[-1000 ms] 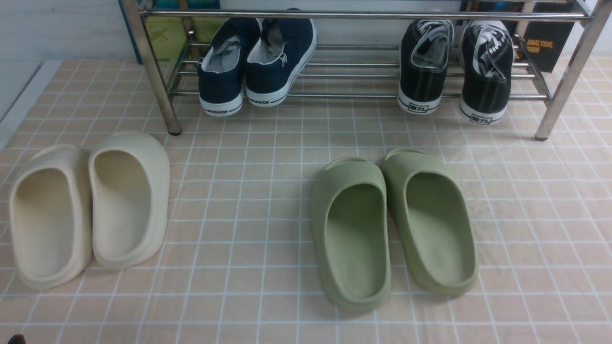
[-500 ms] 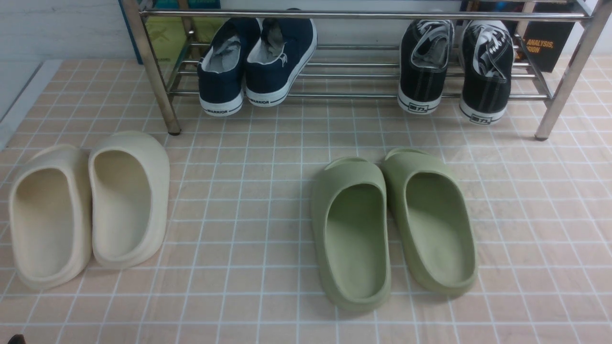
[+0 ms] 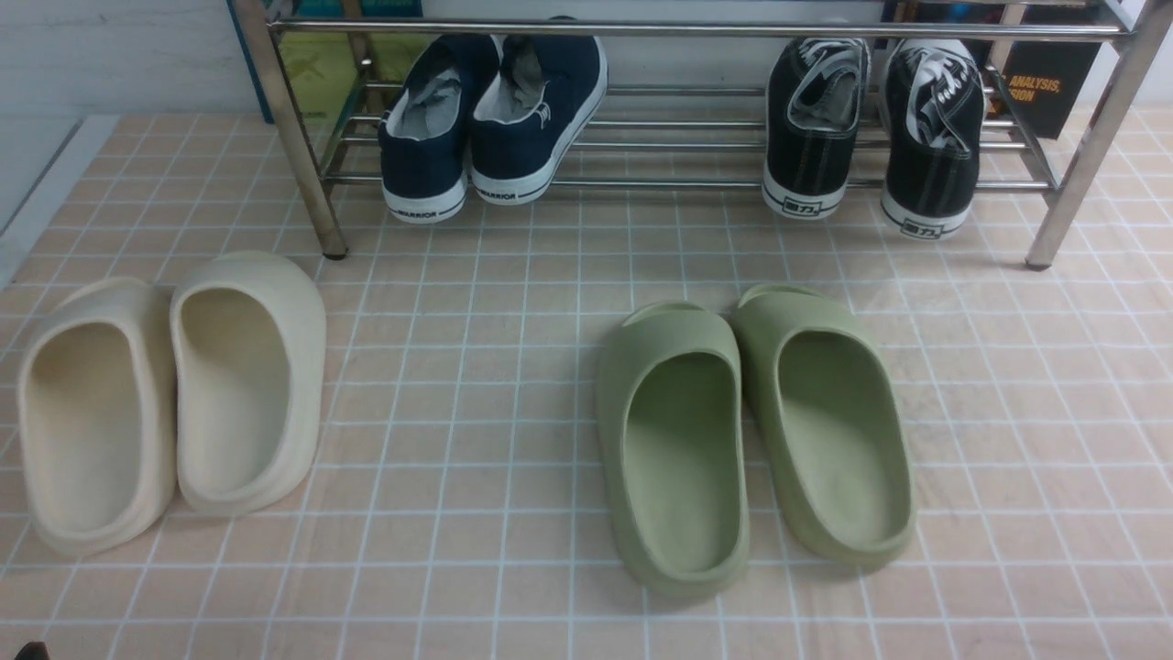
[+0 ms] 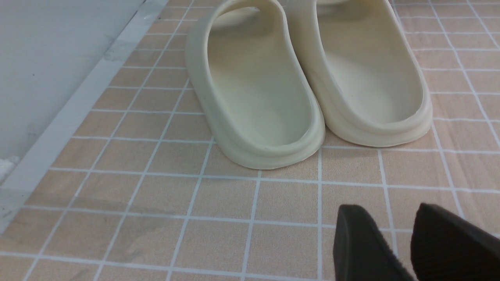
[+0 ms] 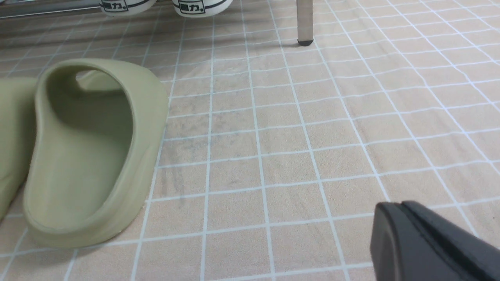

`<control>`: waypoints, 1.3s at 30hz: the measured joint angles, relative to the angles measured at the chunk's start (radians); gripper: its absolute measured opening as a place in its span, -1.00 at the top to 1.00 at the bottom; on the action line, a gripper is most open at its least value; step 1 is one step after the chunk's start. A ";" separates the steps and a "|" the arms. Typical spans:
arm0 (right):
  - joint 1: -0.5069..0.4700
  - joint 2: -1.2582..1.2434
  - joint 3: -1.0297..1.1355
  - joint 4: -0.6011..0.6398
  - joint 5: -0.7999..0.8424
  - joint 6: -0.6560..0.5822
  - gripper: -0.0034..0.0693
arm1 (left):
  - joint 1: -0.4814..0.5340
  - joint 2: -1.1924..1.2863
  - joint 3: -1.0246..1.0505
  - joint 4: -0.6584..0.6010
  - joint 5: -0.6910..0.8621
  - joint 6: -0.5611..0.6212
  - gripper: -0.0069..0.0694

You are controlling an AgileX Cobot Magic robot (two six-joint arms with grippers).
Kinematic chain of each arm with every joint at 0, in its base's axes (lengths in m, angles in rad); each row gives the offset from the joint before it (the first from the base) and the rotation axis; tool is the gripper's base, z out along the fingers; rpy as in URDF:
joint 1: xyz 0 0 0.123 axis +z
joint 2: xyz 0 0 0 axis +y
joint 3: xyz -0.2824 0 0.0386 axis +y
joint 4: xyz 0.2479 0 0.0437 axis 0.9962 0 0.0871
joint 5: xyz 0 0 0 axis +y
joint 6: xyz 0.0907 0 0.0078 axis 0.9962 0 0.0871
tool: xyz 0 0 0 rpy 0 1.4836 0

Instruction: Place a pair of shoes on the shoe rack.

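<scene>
The pair of shoes, two black canvas sneakers (image 3: 816,128) (image 3: 935,137), rests heel-out on the lower rails of the chrome shoe rack (image 3: 696,27), at its right end. Their white heel soles (image 5: 125,4) and a rack leg (image 5: 304,21) show far off in the right wrist view. My right gripper (image 5: 398,206) is shut with nothing in it, low over bare tile beside a green slipper. In the left wrist view my left gripper (image 4: 390,214) stands open over the tiles, empty, a short way in front of the cream slippers.
Navy blue sneakers (image 3: 495,119) sit on the rack's left part. A pair of olive green slippers (image 3: 674,449) lies on the tiled floor mid-right. A cream pair (image 3: 243,376) (image 4: 254,93) is at the left, near the floor's white border (image 4: 58,128).
</scene>
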 joint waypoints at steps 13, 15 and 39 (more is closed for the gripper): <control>-0.007 0.000 -0.005 0.037 0.037 -0.049 0.96 | 0.000 0.000 0.000 0.000 0.000 0.000 0.20; -0.007 0.000 -0.005 0.037 0.037 -0.049 0.96 | 0.000 0.000 0.000 0.000 0.000 0.000 0.20; -0.007 0.000 -0.006 0.037 0.038 -0.055 0.92 | 0.000 0.000 0.000 0.000 0.000 0.000 0.20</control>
